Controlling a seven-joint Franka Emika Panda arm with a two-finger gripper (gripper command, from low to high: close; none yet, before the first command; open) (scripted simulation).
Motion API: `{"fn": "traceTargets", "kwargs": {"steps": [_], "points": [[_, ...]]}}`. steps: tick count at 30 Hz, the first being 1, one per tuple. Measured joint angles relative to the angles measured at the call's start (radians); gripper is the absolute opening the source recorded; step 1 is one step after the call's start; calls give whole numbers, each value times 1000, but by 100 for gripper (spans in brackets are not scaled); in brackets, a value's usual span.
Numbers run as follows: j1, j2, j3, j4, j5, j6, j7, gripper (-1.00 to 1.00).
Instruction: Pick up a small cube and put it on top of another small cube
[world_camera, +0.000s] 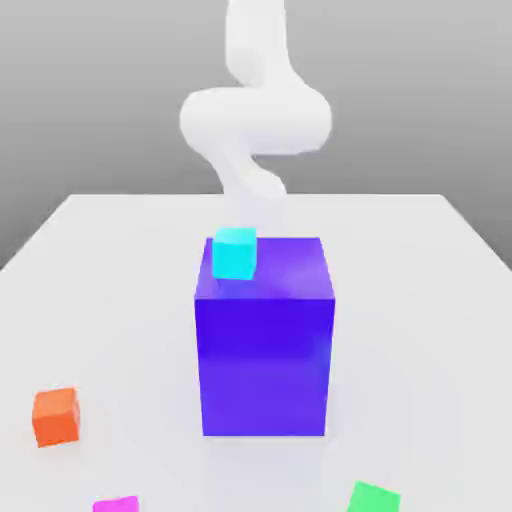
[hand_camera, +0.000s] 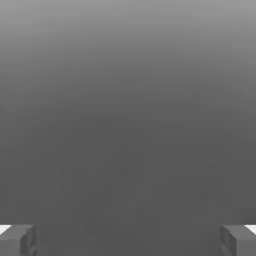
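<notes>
Tabletop (world_camera: 120, 260), plain white and matte, spreads under a featureless grey backdrop, with the white arm (world_camera: 255, 115) curling up behind a tall blue block (world_camera: 265, 345) that stands near the middle. A small cyan cube (world_camera: 234, 252) rests on the block's top toward the exterior view's left rear corner, while an orange cube (world_camera: 55, 416), a magenta cube (world_camera: 116, 504) and a green cube (world_camera: 373, 497) lie well apart on the surface nearer the camera. In the hand view the gripper (hand_camera: 128, 239) faces only grey background, its fingers (hand_camera: 17, 239) spread wide apart with nothing between them.
</notes>
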Motion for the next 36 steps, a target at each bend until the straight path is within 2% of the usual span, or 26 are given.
{"fn": "traceTargets", "kwargs": {"steps": [8,16,23,32,35,36], "points": [[69,295,-127,25,92,64,-176,0],[84,587,-201,51,200,125,-361,0],[45,835,-213,71,253,184,-494,0],[-1,1128,-232,93,215,285,-588,0],[-32,1237,-198,116,248,360,-621,0],[-44,1270,-184,124,261,385,-631,-100]]}}
